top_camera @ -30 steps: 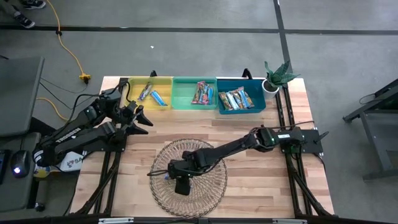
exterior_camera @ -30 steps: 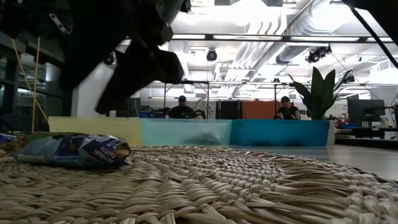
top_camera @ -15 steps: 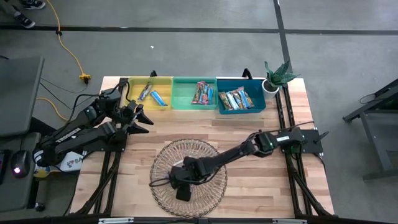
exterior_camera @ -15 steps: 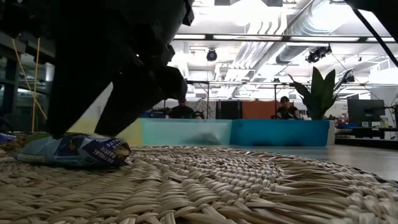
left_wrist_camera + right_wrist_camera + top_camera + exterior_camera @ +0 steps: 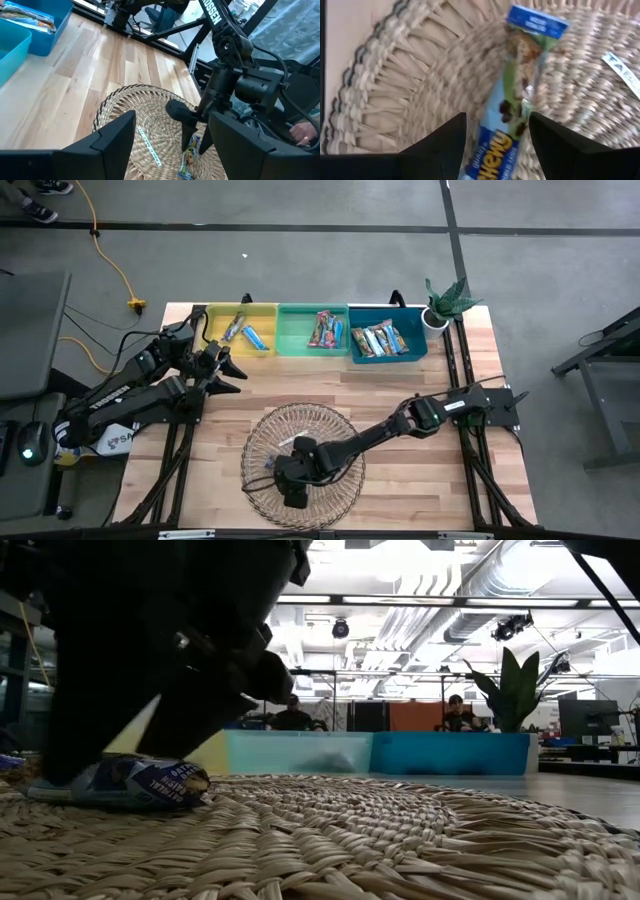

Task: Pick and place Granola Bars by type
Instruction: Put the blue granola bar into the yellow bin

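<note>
A light blue granola bar lies flat on the floor of the round woven basket; the low view shows the bar as well. My right gripper is open and low over it, one finger on each long side of the bar. It reaches into the basket. More bars lie in the yellow bin, the green bin and the blue bin. My left gripper waits open near the yellow bin. My right gripper comes at the light blue bar from above, its fingers lying along the bar's long sides near its printed end. The bar rests flat on the basket floor. I cannot tell whether the fingers touch the wrapper.
A white paper strip lies in the basket beside the bar. The three bins stand in a row at the table's far edge, with a potted plant at the far right corner. Bare wood shows between bins and basket.
My right gripper has come down inside the basket toward the light blue bar, shifting a little toward the table's near edge, until its fingers straddle the bar. The bar has stayed where it was.
</note>
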You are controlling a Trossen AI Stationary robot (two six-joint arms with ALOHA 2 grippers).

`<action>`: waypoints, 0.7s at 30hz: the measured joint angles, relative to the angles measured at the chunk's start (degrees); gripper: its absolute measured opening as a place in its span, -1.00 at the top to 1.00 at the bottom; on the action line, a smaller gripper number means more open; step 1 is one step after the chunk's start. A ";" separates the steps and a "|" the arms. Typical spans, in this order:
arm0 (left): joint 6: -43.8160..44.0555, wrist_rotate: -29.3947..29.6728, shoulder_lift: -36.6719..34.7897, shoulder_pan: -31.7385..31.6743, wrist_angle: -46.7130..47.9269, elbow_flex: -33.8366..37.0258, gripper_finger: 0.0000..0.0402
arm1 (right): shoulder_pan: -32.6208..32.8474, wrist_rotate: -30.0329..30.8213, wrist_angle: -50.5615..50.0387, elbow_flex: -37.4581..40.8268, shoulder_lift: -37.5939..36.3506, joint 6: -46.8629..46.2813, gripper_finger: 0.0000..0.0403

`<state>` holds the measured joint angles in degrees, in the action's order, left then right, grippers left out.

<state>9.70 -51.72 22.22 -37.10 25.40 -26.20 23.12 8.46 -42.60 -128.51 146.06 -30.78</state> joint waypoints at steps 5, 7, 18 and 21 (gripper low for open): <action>-0.47 0.46 -0.02 0.00 0.01 0.00 -0.24 | 1.11 2.00 0.72 -0.08 1.07 0.01 0.01; -0.47 0.48 0.00 0.00 0.01 0.00 -0.24 | 1.42 2.66 0.77 -0.11 1.20 -0.26 0.01; -0.47 1.36 -0.01 0.00 0.01 0.00 -0.24 | 1.62 3.82 0.63 -0.22 1.95 -1.13 0.25; -0.47 1.36 0.00 0.00 0.01 0.00 -0.24 | 1.59 3.71 0.52 -0.20 1.97 -1.24 0.35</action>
<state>9.23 -50.37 22.22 -37.10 25.41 -26.20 24.71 12.16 -42.09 -128.70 148.03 -32.02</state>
